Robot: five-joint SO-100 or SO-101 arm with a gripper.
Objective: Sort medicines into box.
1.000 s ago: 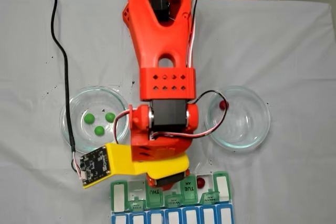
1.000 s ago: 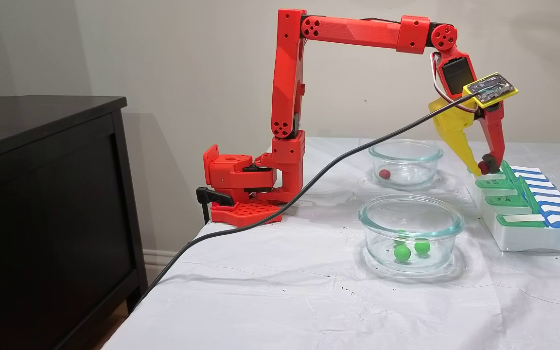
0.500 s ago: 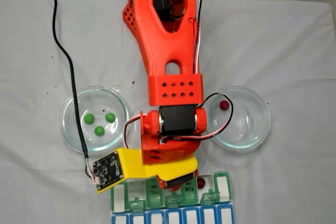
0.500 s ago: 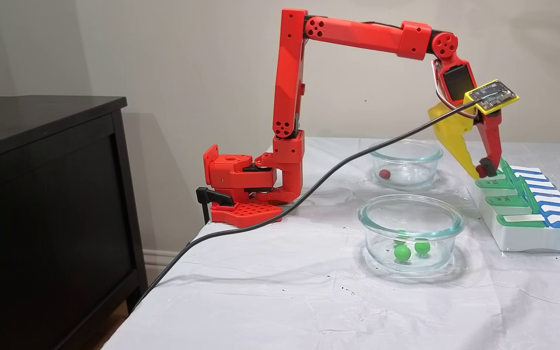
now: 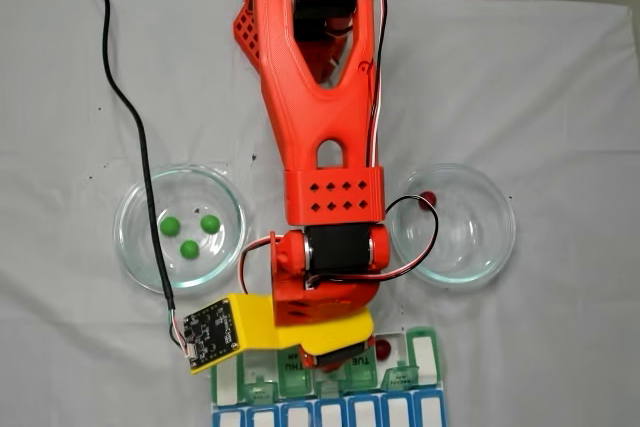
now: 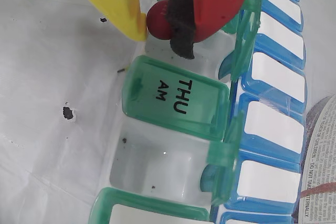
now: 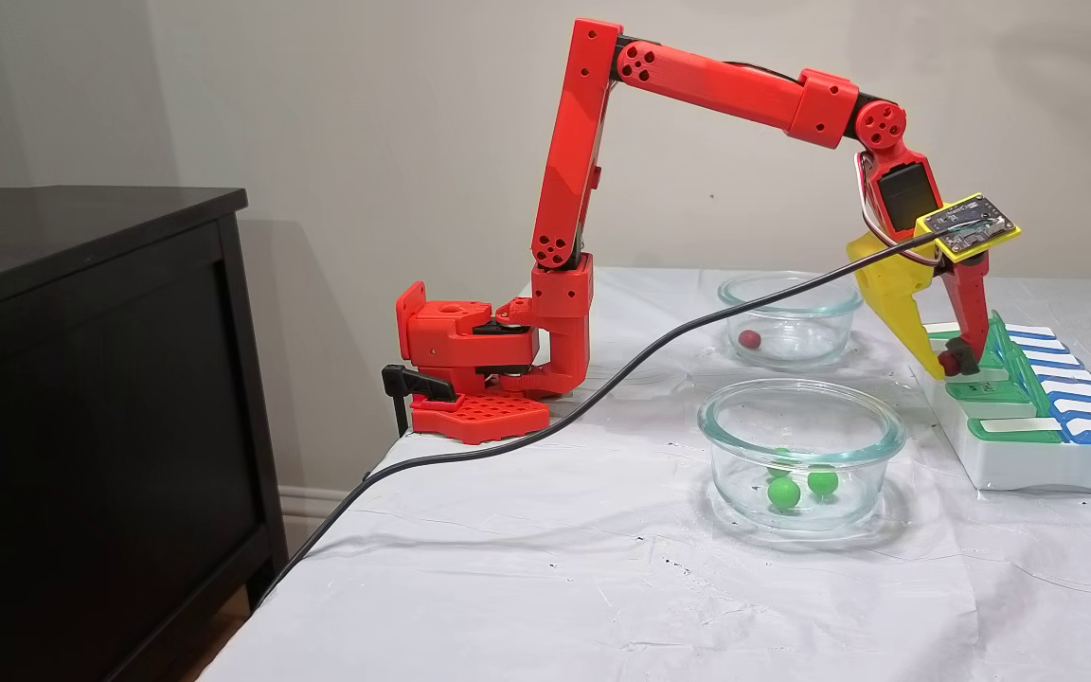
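Green balls: three point(image 7: 784, 492), loose in the near glass bowl point(image 7: 725, 445), well apart from the tool; same three at left in the fixed view from above point(image 5: 189, 247).
Tool point(image 6: 157, 22): pinching one dark red ball point(image 6: 157, 19) between the yellow finger and the red, black-padded finger; hanging low over the green row of the box point(image 7: 1019, 464) in the side fixed view point(image 7: 949, 361).
Key relation: held ball directly above an open compartment point(image 6: 210, 56) just beyond the shut THU AM lid point(image 6: 173, 95) in the wrist view; straight down looks like the needed path, with a release to follow, as a judgement.
Box layout: long axis running near to far in the side fixed view; blue row point(image 6: 273, 77) on the right of the green row in the wrist view.
Already sorted: one red ball point(image 5: 383, 348) in an open compartment beside the TUE lid.
Far bowl point(image 7: 792, 294): one red ball point(image 7: 748, 338) left inside.
Hidden: target compartment floor mostly covered by the fingers; box cut off at the bottom edge from above.
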